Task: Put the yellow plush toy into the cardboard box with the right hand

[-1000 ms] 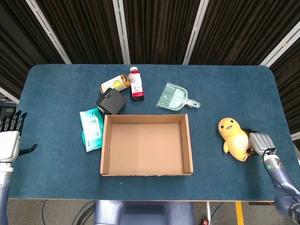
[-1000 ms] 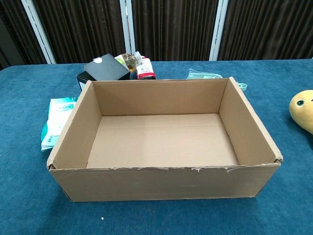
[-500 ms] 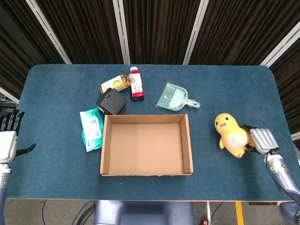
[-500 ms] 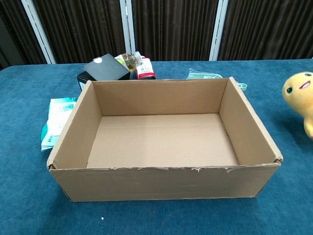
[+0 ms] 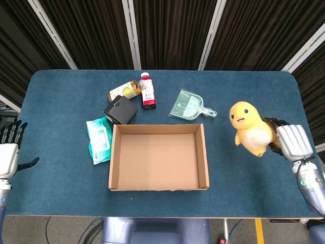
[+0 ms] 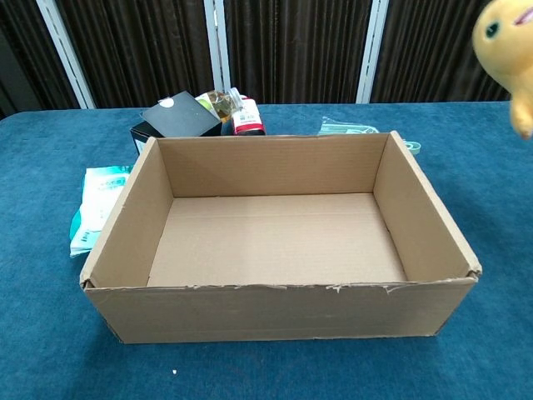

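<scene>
The yellow plush toy [image 5: 247, 128] hangs in the air to the right of the cardboard box [image 5: 158, 157], held from its right side by my right hand [image 5: 289, 142]. In the chest view the toy [image 6: 505, 39] shows at the top right corner, well above the box [image 6: 275, 293], and the hand itself is out of frame there. The box stands open-topped with nothing inside. My left hand [image 5: 9, 151] hangs off the table's left edge with its fingers apart, holding nothing.
Behind the box lie a green dustpan [image 5: 189, 105], a white-capped red bottle [image 5: 147, 91], a second bottle [image 5: 124, 91] on its side and a black box [image 5: 120, 109]. A teal wipes pack [image 5: 99, 139] lies against the box's left side.
My right hand has lifted the plush toy off the table and carried it upward and slightly toward the box. The left hand has stayed nearly still.
</scene>
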